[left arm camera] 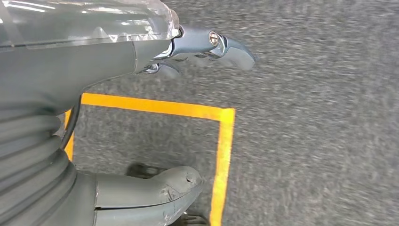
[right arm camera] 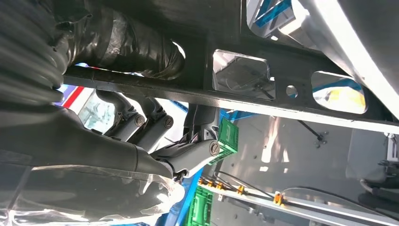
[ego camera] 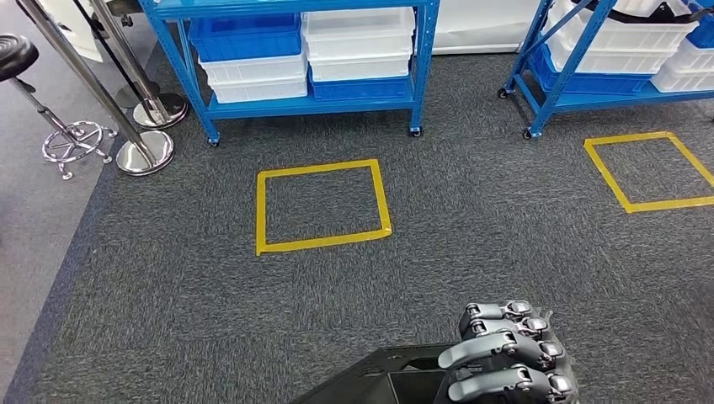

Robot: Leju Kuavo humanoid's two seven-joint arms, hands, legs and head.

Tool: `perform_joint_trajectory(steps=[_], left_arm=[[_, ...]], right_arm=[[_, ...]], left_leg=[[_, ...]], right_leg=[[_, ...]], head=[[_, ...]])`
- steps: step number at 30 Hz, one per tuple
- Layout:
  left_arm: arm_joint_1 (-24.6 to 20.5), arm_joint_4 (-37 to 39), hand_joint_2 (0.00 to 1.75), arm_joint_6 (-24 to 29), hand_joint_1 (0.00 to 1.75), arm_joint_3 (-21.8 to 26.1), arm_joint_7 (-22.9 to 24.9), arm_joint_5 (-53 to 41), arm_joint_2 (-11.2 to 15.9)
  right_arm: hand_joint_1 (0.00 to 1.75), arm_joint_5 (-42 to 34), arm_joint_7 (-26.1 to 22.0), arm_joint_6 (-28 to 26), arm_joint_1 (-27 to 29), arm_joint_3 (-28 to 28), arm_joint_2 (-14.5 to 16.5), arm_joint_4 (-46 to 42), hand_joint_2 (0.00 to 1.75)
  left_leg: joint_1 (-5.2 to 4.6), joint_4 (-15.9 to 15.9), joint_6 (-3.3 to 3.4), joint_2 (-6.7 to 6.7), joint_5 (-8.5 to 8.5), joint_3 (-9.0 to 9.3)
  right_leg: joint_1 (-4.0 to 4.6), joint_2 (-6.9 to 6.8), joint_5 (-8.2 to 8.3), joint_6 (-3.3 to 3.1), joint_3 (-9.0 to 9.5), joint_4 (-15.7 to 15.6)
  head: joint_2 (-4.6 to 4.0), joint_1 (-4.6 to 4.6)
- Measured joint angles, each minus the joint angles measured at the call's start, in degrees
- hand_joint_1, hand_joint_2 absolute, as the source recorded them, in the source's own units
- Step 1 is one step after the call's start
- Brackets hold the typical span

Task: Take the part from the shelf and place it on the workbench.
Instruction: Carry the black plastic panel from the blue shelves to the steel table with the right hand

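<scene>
- Carrying the black part (ego camera: 396,383) low at the near edge of my head view, I have the right hand (ego camera: 505,353) wrapped over its right end, fingers (ego camera: 497,347) curled tightly onto the top face.
- From the right wrist view, the right hand (right arm camera: 155,141) hooks under a flat black frame with cut-out windows, thumb on one side and fingers on the other; I judge that grip is there to keep the plate from swinging.
- My left hand (left arm camera: 141,113) hangs over the carpet and a yellow tape square (left arm camera: 221,141), fingers apart, holding nothing.
- Blue shelves (ego camera: 295,59) with bins stand far ahead; I can't see a workbench.
</scene>
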Motion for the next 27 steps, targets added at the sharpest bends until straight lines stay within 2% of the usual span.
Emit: perform_joint_trajectory(steps=[1,2,3,4,5,6,7,8,10,11,12,13,14,15,16,17,18,19,20,21,22,23,25,26,27], left_arm=[[-0.1,0.0,1.75,0.0,0.00,0.0,0.0,0.0,0.1],[-0.2,0.0,1.75,0.0,0.00,0.0,-0.1,0.0,0.2],[-0.4,0.0,1.75,0.0,0.00,0.0,-0.1,-0.1,0.3],[-0.4,0.0,1.75,0.0,0.00,0.0,-0.2,-0.1,0.3],[-0.4,0.0,1.75,0.0,0.00,0.0,-0.2,-0.1,0.3],[-0.4,0.0,1.75,0.0,0.00,0.0,-0.2,0.0,0.3],[-0.3,0.0,1.75,0.0,0.00,0.0,-0.2,0.0,0.3],[-0.2,0.0,1.75,0.0,0.00,0.0,-0.2,0.0,0.2],[-0.1,0.0,1.75,0.0,0.00,0.1,-0.2,-0.1,0.2],[-0.1,0.0,1.75,0.0,0.00,0.1,-0.2,-0.1,0.2],[0.0,0.0,1.75,0.0,0.00,0.1,-0.2,-0.1,0.1],[0.0,0.0,1.75,0.0,0.00,0.1,-0.2,-0.1,0.1],[0.0,0.0,1.75,0.0,0.00,0.1,-0.2,-0.1,0.1],[0.0,0.0,1.75,0.0,0.00,0.1,-0.2,-0.1,0.1],[0.0,0.0,1.75,0.0,0.00,0.1,-0.1,-0.1,0.0],[0.0,0.0,1.75,0.0,0.00,0.1,-0.1,-0.1,0.0],[0.0,0.0,1.75,0.0,0.00,0.1,0.0,-0.1,0.0],[0.0,0.0,1.75,0.1,0.00,0.1,0.0,-0.1,0.0],[0.0,0.0,1.75,0.1,0.00,0.1,0.1,-0.1,0.1],[0.1,0.0,1.75,0.1,0.00,0.1,0.2,-0.1,0.1],[0.1,0.0,1.75,0.1,0.00,0.1,0.2,-0.1,0.1],[0.2,0.0,1.75,0.2,0.00,0.1,0.2,-0.1,0.1],[0.2,0.0,1.75,0.2,0.00,0.1,0.3,-0.1,0.1],[0.2,0.0,1.75,0.2,0.00,0.1,0.4,-0.1,0.1],[0.2,0.0,1.75,0.2,0.00,0.1,0.5,-0.1,0.1]], right_arm=[[1.75,0.1,-0.1,-0.1,0.1,-0.1,0.0,-0.2,1.75],[1.75,0.2,-0.1,-0.2,0.2,-0.2,0.0,-0.3,1.75],[1.75,0.3,-0.1,-0.2,0.3,-0.2,0.1,-0.4,1.75],[1.75,0.3,-0.1,-0.2,0.3,-0.3,0.1,-0.5,1.75],[1.75,0.3,-0.2,-0.2,0.4,-0.3,0.1,-0.5,1.75],[1.75,0.4,-0.2,-0.2,0.5,-0.4,0.1,-0.5,1.75],[1.75,0.4,-0.2,-0.2,0.6,-0.4,0.1,-0.5,1.75],[1.75,0.4,-0.2,-0.2,0.7,-0.4,0.1,-0.6,1.75],[1.75,0.4,-0.2,-0.2,0.8,-0.5,0.1,-0.6,1.75],[1.75,0.4,-0.2,-0.2,0.8,-0.5,0.1,-0.6,1.75],[1.75,0.4,-0.2,-0.2,0.9,-0.5,0.1,-0.6,1.75],[1.75,0.4,-0.2,-0.2,0.9,-0.6,0.1,-0.6,1.75],[1.75,0.4,-0.2,-0.3,0.9,-0.6,0.1,-0.6,1.75],[1.75,0.4,-0.2,-0.3,0.9,-0.6,0.1,-0.6,1.75],[1.75,0.4,-0.2,-0.3,0.9,-0.6,0.1,-0.6,1.75],[1.75,0.4,-0.2,-0.3,0.9,-0.6,0.1,-0.7,1.75],[1.75,0.5,-0.3,-0.3,0.9,-0.6,0.1,-0.8,1.75],[1.75,0.5,-0.3,-0.3,0.9,-0.6,0.1,-0.9,1.75],[1.75,0.6,-0.3,-0.3,0.9,-0.7,0.1,-0.9,1.75],[1.75,0.6,-0.3,-0.3,1.0,-0.7,0.1,-0.9,1.75],[1.75,0.6,-0.3,-0.4,1.0,-0.7,0.1,-1.0,1.75],[1.75,0.7,-0.4,-0.4,1.0,-0.7,0.1,-1.0,1.75],[1.75,0.7,-0.4,-0.4,1.0,-0.7,0.1,-1.0,1.75],[1.75,0.7,-0.4,-0.4,1.0,-0.7,0.1,-1.0,1.75],[1.75,0.7,-0.4,-0.4,1.1,-0.7,0.1,-1.0,1.75]], left_leg=[[-0.25,-4.9,0.56,-0.06,-0.36,4.21],[-0.46,-9.9,1.08,-0.11,-1.66,8.01],[-0.70,-13.7,1.54,-0.16,-2.97,10.66],[-0.90,-16.0,1.91,-0.15,-3.64,12.03],[-0.87,-16.9,2.31,-0.15,-3.49,11.95],[-0.85,-17.0,2.77,-0.04,-2.78,11.38],[-0.75,-17.3,3.30,0.09,-1.98,10.72],[-0.62,-17.6,3.66,0.22,-1.15,9.94],[-0.57,-17.5,3.98,0.44,0.43,8.06],[-0.56,-17.4,3.89,0.53,1.14,7.08],[-0.54,-17.1,3.78,0.63,1.79,6.07],[-0.49,-16.8,3.61,0.73,2.35,5.04],[-0.42,-16.3,3.40,0.79,2.78,4.07],[-0.35,-15.7,3.16,0.82,3.10,3.23],[-0.36,-15.0,2.89,0.80,3.26,2.40],[-0.43,-14.2,2.57,0.76,3.40,1.74],[-0.52,-13.6,2.24,0.73,3.56,1.20],[-0.58,-13.3,1.86,0.71,3.74,0.77],[-0.55,-13.1,1.48,0.69,3.95,0.51],[-0.43,-12.7,1.10,0.59,3.73,0.19],[-0.31,-11.7,0.75,0.47,2.82,-0.32],[-0.20,-9.5,0.42,0.33,1.18,-1.26],[-0.08,-2.1,-0.07,0.18,-3.23,-4.20],[-0.05,1.4,-0.19,0.17,-4.74,-5.47],[-0.03,3.3,-0.19,0.15,-5.19,-5.95]], right_leg=[[0.13,0.01,0.66,0.15,-0.66,0.2],[0.24,-0.05,1.30,0.33,-1.06,0.3],[0.25,-0.17,1.99,0.58,-1.26,0.3],[0.25,-0.26,2.72,0.91,-1.39,0.1],[0.24,-0.35,3.40,1.26,-1.57,-0.1],[0.11,-0.28,3.39,1.56,-1.85,-0.1],[0.03,-0.13,2.05,1.81,-2.31,0.6],[-0.04,0.03,-0.40,2.03,-2.93,2.3],[-0.33,0.21,-6.41,2.46,-4.45,8.8],[-0.45,0.21,-7.70,2.71,-5.07,12.4],[-0.58,0.21,-7.43,2.92,-5.28,15.3],[-0.71,0.21,-5.94,3.09,-4.71,16.4],[-0.84,0.19,-4.20,3.23,-3.08,15.5],[-0.99,0.17,-3.19,3.31,-0.29,12.5],[-1.04,0.17,-3.39,3.28,3.07,8.2],[-1.04,0.19,-4.43,3.08,5.91,4.1],[-1.00,0.24,-5.62,2.77,7.76,1.2],[-0.86,0.30,-6.45,2.38,8.45,-0.3],[-0.86,0.32,-6.59,1.87,8.31,-0.6],[-0.88,0.28,-6.33,1.37,8.07,-0.6],[-0.90,0.23,-6.01,0.87,7.87,-0.7],[-0.94,0.16,-5.66,0.41,7.62,-0.8],[-0.78,0.11,-5.11,-0.05,6.90,-0.7],[-0.66,0.18,-4.88,-0.10,6.52,-0.6],[-0.54,0.35,-4.69,-0.10,6.19,-0.5]], head=[[0.00,0.00],[0.00,0.01],[0.00,0.01],[0.00,0.01],[0.00,0.01],[0.00,0.01],[0.00,0.01],[0.00,0.02],[0.00,0.02],[0.00,0.02],[0.00,0.02],[0.00,0.02],[0.00,0.02],[0.00,0.02],[0.00,0.02],[0.00,0.02],[0.00,0.01],[0.00,0.01],[0.00,0.01],[0.00,0.00],[0.00,0.01],[0.00,0.00],[0.00,0.00],[0.00,0.00],[0.00,0.00]])
